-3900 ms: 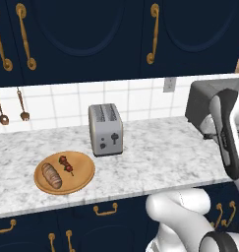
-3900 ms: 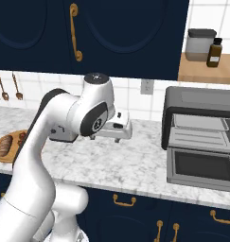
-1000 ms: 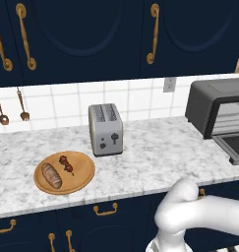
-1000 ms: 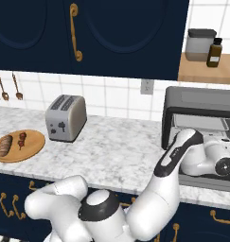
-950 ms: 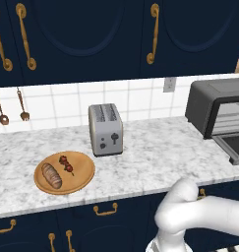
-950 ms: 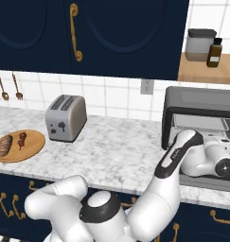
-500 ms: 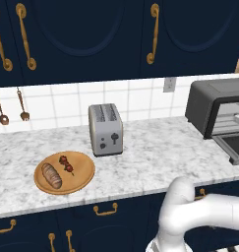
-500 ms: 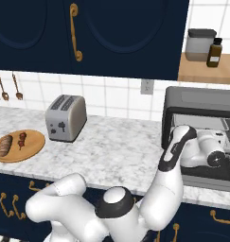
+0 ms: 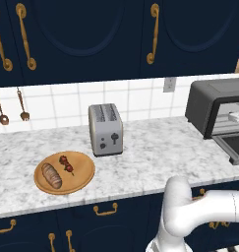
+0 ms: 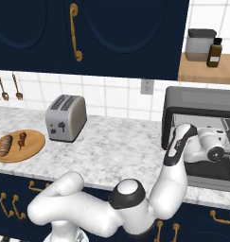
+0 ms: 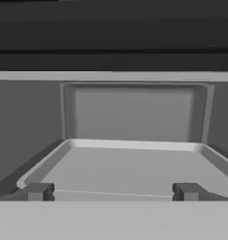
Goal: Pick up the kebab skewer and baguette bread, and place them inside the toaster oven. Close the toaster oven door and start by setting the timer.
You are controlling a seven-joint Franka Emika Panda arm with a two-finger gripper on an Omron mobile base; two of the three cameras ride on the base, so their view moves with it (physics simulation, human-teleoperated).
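I see my gripper [image 11: 113, 191] spread wide and empty, apparently just inside the toaster oven [image 10: 201, 106], over its tray [image 11: 129, 164].

Baguette bread [image 9: 51, 175] lying left of kebab skewer [image 9: 67, 164] on plate [image 9: 81, 177]; toaster [image 9: 105, 129] standing behind; toaster oven [image 9: 214, 106] sitting far right on surface [image 9: 155, 155].

This is a home kitchen. Dark navy cabinets [image 9: 81, 34] with brass handles [image 9: 151, 34] hang above a white tiled backsplash [image 9: 52, 106], and a grey marble counter [image 9: 155, 152] carries a silver toaster [image 9: 106, 129] and a toaster oven [image 10: 201, 118]. Ladles [image 9: 0, 106] hang on the wall, jars [image 10: 200, 45] stand on a wooden shelf [image 10: 206, 71].
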